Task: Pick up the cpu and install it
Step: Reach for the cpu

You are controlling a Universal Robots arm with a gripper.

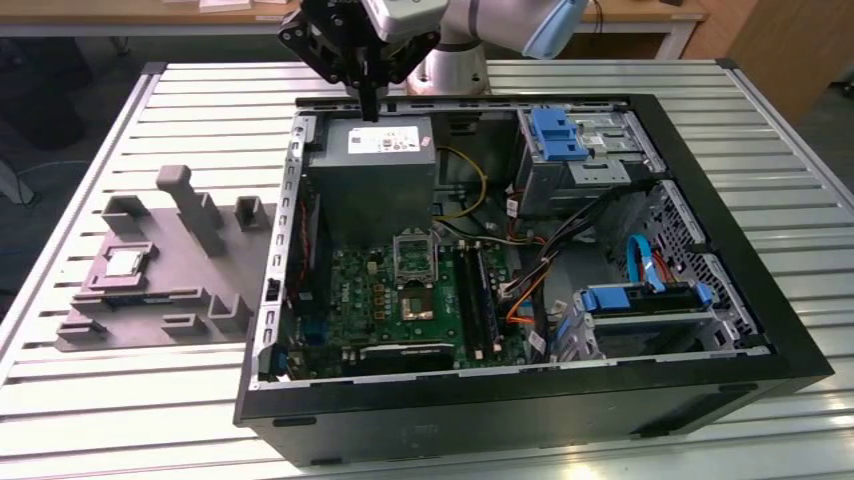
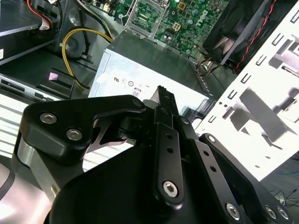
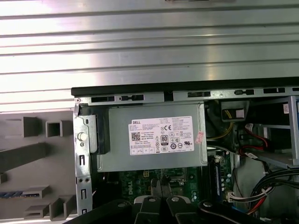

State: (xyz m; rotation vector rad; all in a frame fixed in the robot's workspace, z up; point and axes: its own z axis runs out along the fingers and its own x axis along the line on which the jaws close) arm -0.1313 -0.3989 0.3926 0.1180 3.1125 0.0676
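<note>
One claw, closed narrow and empty, hangs over the grey power supply in the open computer case. Well away from it, the cpu lies on a grey holder on the bench.

I see an open computer case on a slatted table. Inside it, a power supply borders the motherboard; a grey fixture lies beside it, on the exterior view's left.
</note>
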